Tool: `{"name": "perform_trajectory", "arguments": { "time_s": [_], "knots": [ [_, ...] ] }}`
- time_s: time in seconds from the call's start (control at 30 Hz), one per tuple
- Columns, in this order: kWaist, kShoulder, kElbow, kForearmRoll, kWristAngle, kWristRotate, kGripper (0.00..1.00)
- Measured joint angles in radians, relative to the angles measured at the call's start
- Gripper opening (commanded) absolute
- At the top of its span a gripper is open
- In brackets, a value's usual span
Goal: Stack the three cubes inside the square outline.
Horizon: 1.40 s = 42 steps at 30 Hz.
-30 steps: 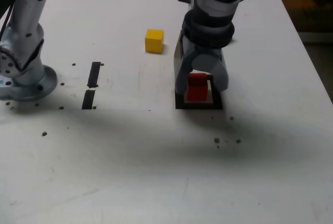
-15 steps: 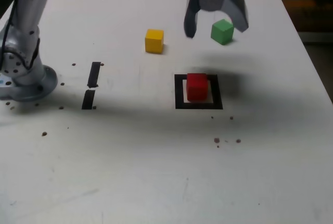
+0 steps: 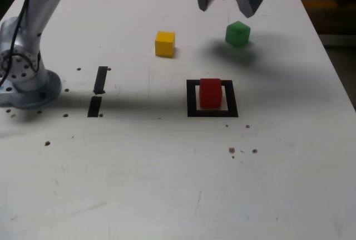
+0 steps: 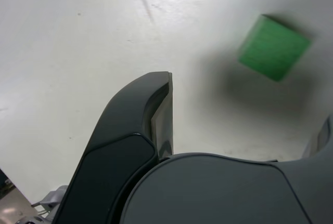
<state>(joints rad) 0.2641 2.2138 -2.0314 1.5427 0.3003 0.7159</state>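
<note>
The red cube (image 3: 211,92) stands inside the square outline (image 3: 192,98), on its white centre, and nothing lies on top of it. The green cube (image 3: 238,33) sits on the white table (image 3: 167,167) farther back, toward the exterior view's right of the outline and well apart from it. In the wrist view the green cube (image 4: 273,47) looks a little blurred, turned cornerwise, with a soft shadow beside it. The yellow cube (image 3: 164,44) rests to the exterior view's left of the green one, also apart from the outline.

The gripper (image 3: 231,0) hangs in the air above the table, near the green cube and slightly to the exterior view's left of it. Its two fingers are spread wide and they hold nothing; it touches no cube. In the wrist view one dark finger (image 4: 156,109) shows clearly against the table.

At the exterior view's left, the grey arm base (image 3: 25,81) is fixed on the table, and two short black tape strips (image 3: 98,91) lie just beside it. Small dark specks are scattered over the table surface.
</note>
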Motion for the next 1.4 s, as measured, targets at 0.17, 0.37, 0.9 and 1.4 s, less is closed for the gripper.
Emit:
{"name": "perform_trajectory", "arguments": {
  "time_s": [0.17, 0.37, 0.9, 1.4],
  "knots": [
    [0.017, -0.092, 0.183, -0.017, 0.0, -0.102, 0.97],
    [0.006, -0.251, 0.4, -0.053, -0.045, -0.255, 0.95],
    [0.027, -0.297, 0.678, -0.297, -0.08, -0.348, 0.95],
    [0.073, -0.268, 0.762, -0.408, -0.087, -0.342, 0.8]
  ]
}}
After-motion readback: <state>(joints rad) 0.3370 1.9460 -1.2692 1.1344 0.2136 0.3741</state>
